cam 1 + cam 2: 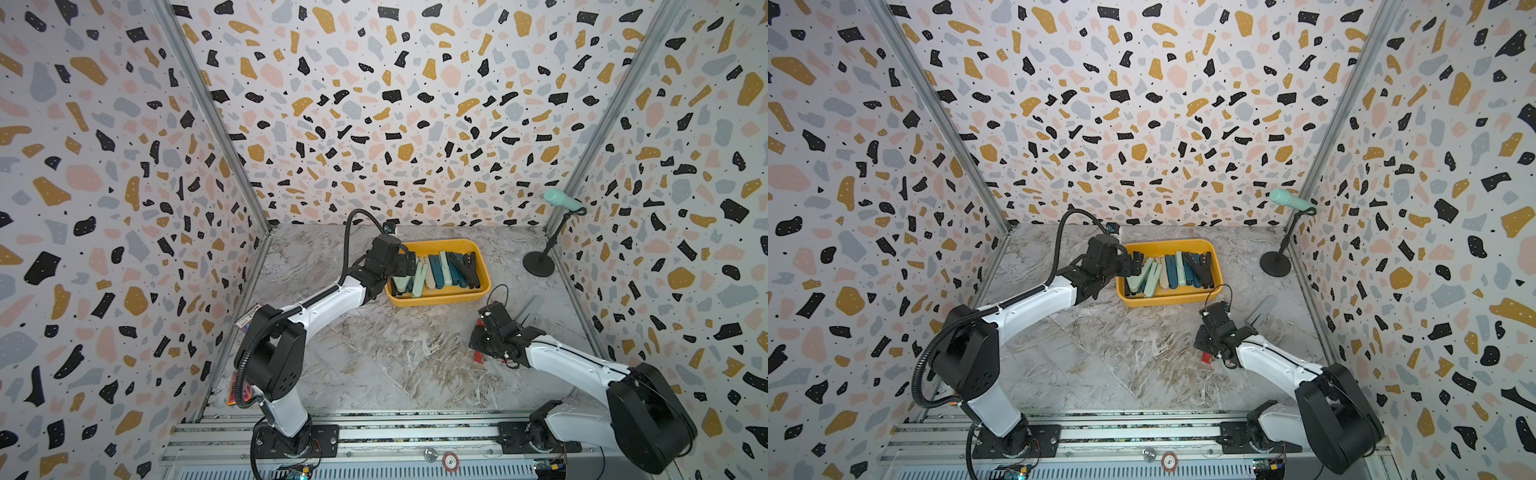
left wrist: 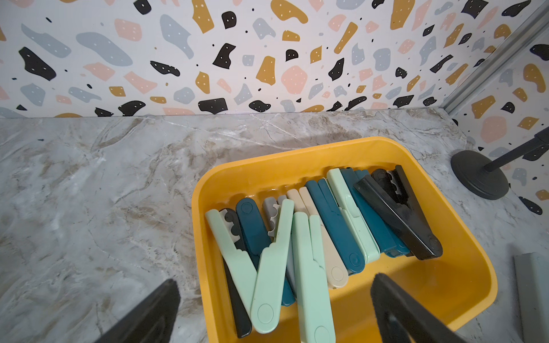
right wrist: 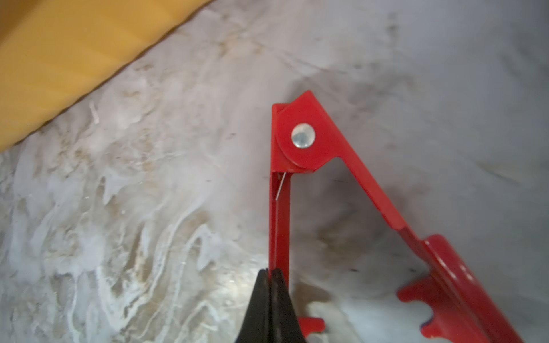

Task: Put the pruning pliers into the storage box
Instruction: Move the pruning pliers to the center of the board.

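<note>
Terrazzo-patterned walls (image 1: 374, 104) enclose a glossy marble-look tabletop (image 1: 395, 353). In both top views the smooth yellow storage box (image 1: 440, 246) sits at twelve o'clock, with flat pruning pliers (image 1: 436, 270) rowed inside. Left wrist view: the left gripper (image 2: 276, 282) is spread wide above the box's rounded rim. Right wrist view: the right gripper (image 3: 271, 276) pinches one arm of the splayed red pliers (image 3: 300, 139), at five o'clock from the box.

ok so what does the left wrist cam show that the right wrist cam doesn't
Only the left wrist: the open left gripper, the pile of pruning pliers inside the storage box, and the black stand base. Only the right wrist: the right gripper shut on one arm of the red pliers, its arms spread. Both: part of the yellow storage box and the marble table.
</note>
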Available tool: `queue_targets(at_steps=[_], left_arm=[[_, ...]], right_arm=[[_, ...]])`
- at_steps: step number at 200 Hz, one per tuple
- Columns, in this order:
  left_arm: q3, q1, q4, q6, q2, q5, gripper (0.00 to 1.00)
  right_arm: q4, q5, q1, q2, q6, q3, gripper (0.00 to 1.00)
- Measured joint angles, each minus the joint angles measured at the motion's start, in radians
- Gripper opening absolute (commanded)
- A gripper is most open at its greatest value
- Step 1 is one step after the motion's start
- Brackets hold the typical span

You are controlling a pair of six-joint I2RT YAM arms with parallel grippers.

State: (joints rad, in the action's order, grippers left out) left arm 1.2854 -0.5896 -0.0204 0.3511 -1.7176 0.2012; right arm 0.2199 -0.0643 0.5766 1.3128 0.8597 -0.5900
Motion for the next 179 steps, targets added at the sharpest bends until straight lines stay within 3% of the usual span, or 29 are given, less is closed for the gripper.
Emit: queue_targets(at_steps=[17, 42, 59, 71, 117, 139, 154, 179], left_arm=[[-0.012, 0.0, 0.001, 0.003, 0.005, 0.0, 0.99], [-0.032, 0.002, 0.0, 0.004, 0.01, 0.002, 0.99], [-0.05, 0.006, 0.0, 0.005, 0.018, 0.005, 0.99], [-0.06, 0.007, 0.0, 0.005, 0.025, 0.01, 0.99], [-0.071, 0.011, 0.002, 0.005, 0.04, 0.019, 0.99], [-0.072, 0.011, 0.005, 0.005, 0.04, 0.018, 0.99], [-0.075, 0.011, 0.01, 0.005, 0.04, 0.017, 0.99], [-0.099, 0.011, 0.035, 0.005, 0.042, 0.005, 0.99]], right_arm=[[-0.033, -0.003, 0.049, 0.09, 0.006, -0.06, 0.02], [-0.074, -0.002, 0.063, 0.175, 0.011, -0.118, 0.18], [-0.08, -0.004, 0.063, 0.194, 0.017, -0.128, 0.48], [-0.07, -0.009, 0.063, 0.193, 0.016, -0.134, 0.59], [0.02, -0.081, 0.04, 0.062, 0.027, -0.15, 0.71], [0.047, -0.104, -0.06, -0.074, 0.024, -0.135, 0.77], [0.06, -0.111, -0.172, -0.156, 0.009, -0.109, 0.87], [0.073, -0.097, -0.385, -0.205, -0.057, -0.061, 0.9]])
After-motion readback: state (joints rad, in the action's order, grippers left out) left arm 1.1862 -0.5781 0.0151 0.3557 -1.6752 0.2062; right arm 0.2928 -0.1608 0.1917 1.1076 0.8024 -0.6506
